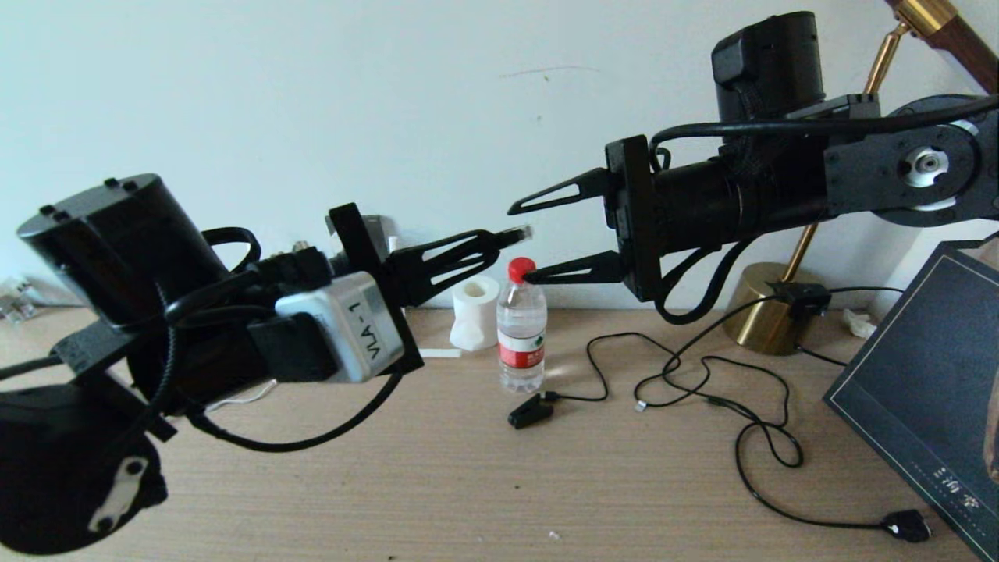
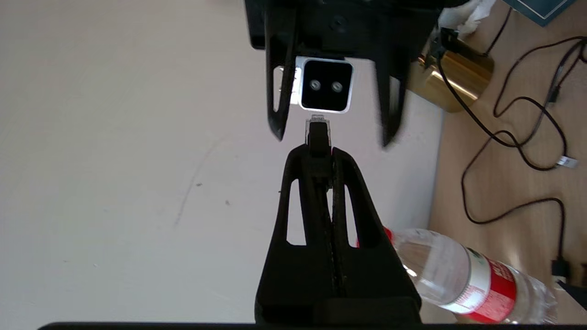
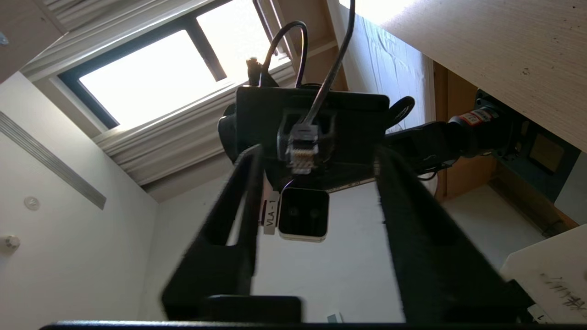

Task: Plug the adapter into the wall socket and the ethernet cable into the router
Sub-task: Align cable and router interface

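My left gripper (image 1: 499,238) is raised above the table and shut on the ethernet cable's plug (image 1: 515,232), whose clear tip pokes out past the fingertips. The plug (image 2: 318,128) points straight at my right gripper (image 1: 519,242), which faces it from the right with its jaws wide open and nothing in them. The plug tip lies level with the gap between the right fingers (image 2: 277,130). In the right wrist view the plug (image 3: 301,151) shows head-on, its black cable (image 3: 321,82) running back over the left wrist. The adapter, wall socket and router are out of view.
On the wooden table (image 1: 468,484) below the grippers stand a water bottle (image 1: 521,336) and a toilet roll (image 1: 476,312). A black clip (image 1: 531,410) on thin wire, a cable with a chunky black plug (image 1: 905,524), a brass lamp base (image 1: 769,312) and a dark book (image 1: 929,390) lie to the right.
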